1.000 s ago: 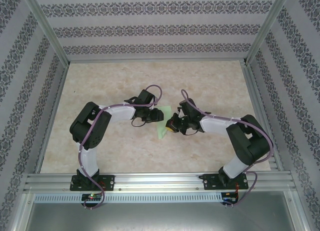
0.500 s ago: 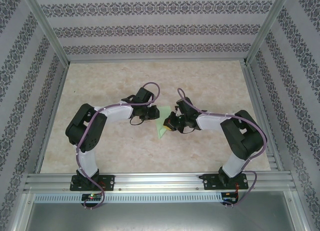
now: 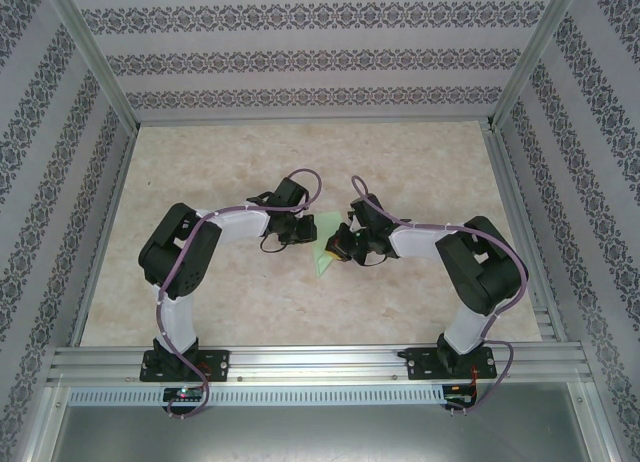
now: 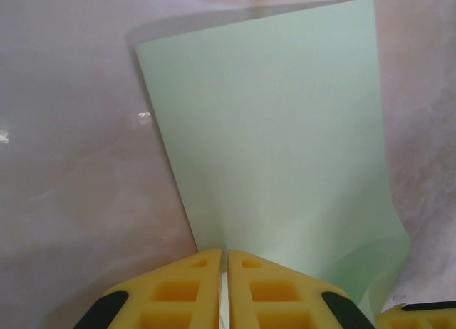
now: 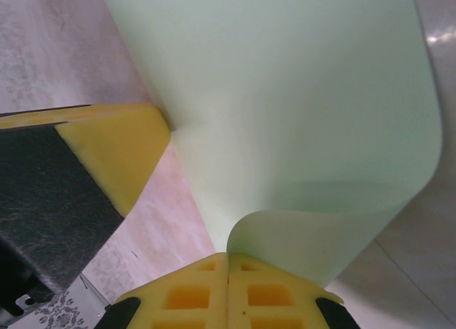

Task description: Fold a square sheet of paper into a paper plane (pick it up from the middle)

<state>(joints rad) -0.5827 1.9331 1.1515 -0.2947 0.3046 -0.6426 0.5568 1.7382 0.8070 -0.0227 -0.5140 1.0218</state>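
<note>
One table (image 3: 200, 162), its top bare out to the walled edges on all sides. Two arms, left arm (image 3: 180, 252) and right arm (image 3: 480, 267), meet over the table's middle. One square sheet of paper (image 3: 322, 260) is there, curled. The left gripper (image 4: 226, 254) and the right gripper (image 5: 228, 256) each pinch an edge of it.

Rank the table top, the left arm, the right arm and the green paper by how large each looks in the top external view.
1. table top, by far the largest.
2. left arm and right arm: they look alike, so no ranking between them.
3. green paper, smallest; part of it is hidden between the arms.
</note>
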